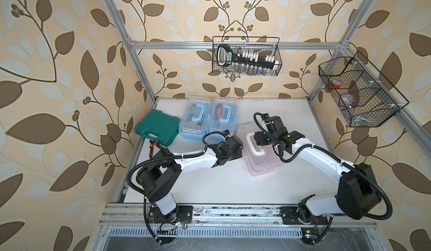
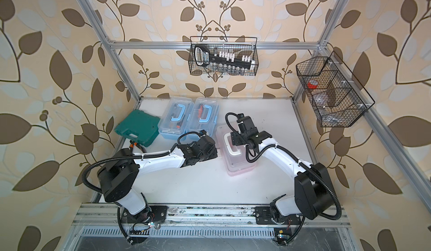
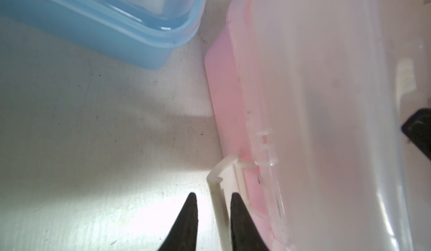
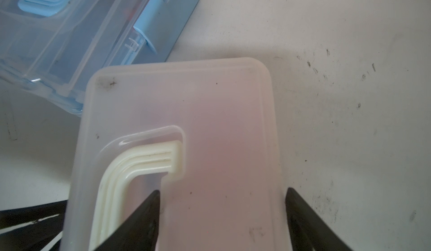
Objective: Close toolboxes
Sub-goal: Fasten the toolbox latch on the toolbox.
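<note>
Wrist views: left jaws part open at pink toolbox (image 3: 326,86) latch (image 3: 217,188); right jaws spread above.

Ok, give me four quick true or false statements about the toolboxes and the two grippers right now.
1. The left blue toolbox and the right blue toolbox stand side by side. True.
2. The green case lies right of the pink toolbox. False: it lies left of both blue ones.
3. The left gripper hangs open, clear of the pink toolbox. False: it is part open, right at the white side latch.
4. The right gripper has its jaws wide apart over the pink toolbox's lid. True.
</note>
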